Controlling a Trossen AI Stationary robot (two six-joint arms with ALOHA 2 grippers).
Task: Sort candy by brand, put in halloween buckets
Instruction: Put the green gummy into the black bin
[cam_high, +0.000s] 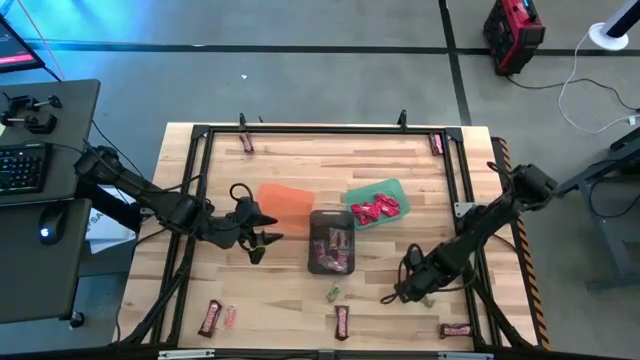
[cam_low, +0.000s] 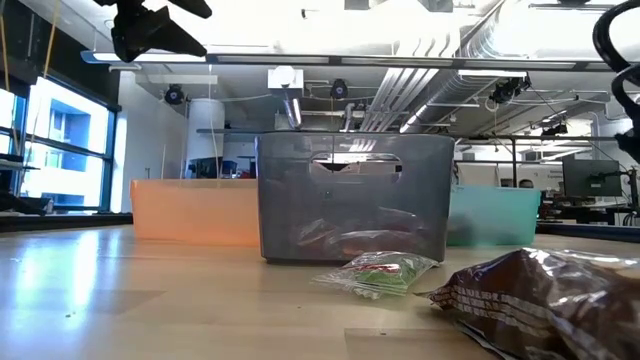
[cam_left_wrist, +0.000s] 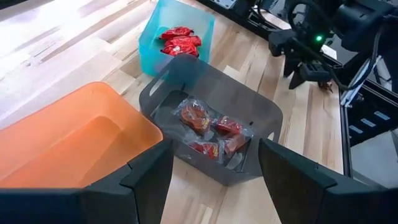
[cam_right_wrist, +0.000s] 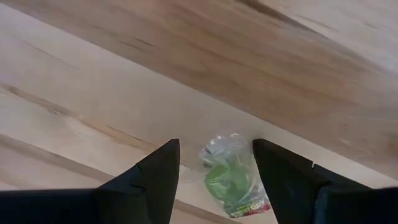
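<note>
I see a green candy (cam_right_wrist: 231, 177) lying flat on the table (cam_high: 300, 300) between the open fingers of my right gripper (cam_right_wrist: 217, 180), its long axis running roughly along the fingers; neither finger touches it. From above, that gripper (cam_high: 400, 292) sits low near the table's front right, with another green piece (cam_high: 334, 292) just beside the grey bucket's front.

The grey bucket (cam_high: 331, 241) stands mid-table, long axis front to back, holding several clear-wrapped red and brown candies (cam_left_wrist: 208, 127). Touching its left is the orange bucket (cam_high: 284, 200); behind and right of it the green bucket (cam_high: 377, 204) holds red candies (cam_high: 374, 209).

My left gripper (cam_high: 262, 238) hangs above the table just left of the grey bucket, fingers apart, holding nothing I can see.

Brown bars lie loose along the front edge: one at front left (cam_high: 209, 316), one at front centre (cam_high: 342, 320) pointing front to back, one at front right (cam_high: 456, 329) lying crosswise.
</note>
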